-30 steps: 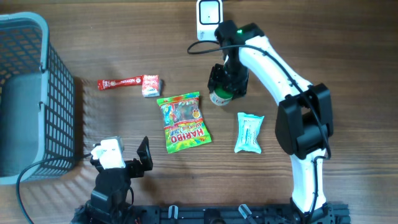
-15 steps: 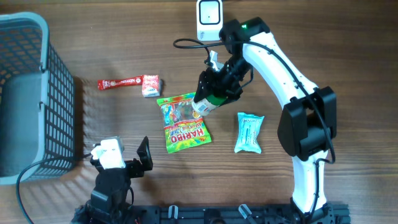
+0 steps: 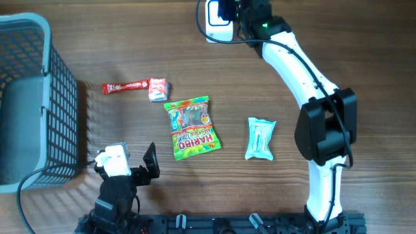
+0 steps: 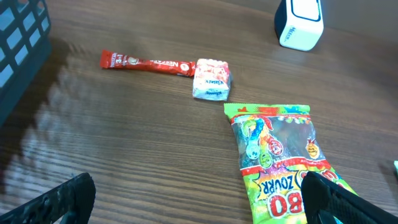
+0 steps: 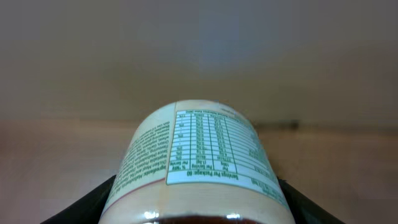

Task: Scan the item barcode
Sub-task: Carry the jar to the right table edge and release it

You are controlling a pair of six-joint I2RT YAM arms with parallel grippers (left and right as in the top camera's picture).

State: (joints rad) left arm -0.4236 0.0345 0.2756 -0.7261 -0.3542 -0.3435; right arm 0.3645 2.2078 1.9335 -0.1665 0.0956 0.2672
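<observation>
In the right wrist view a pale bottle with a green-printed nutrition label fills the frame, and my right gripper is shut on its sides. From overhead that gripper hovers at the table's far edge, beside the white barcode scanner; the bottle itself is out of the frame there. The scanner also shows in the left wrist view. My left gripper stands open and holds nothing, low over the wood at the near left.
A Haribo bag lies mid-table, with a light blue packet to its right. A red stick sachet and a small white-red packet lie further left. A grey mesh basket occupies the left edge.
My right arm lifted the bottle from beside the Haribo bag and carried it back to the scanner. The left arm has not moved.
</observation>
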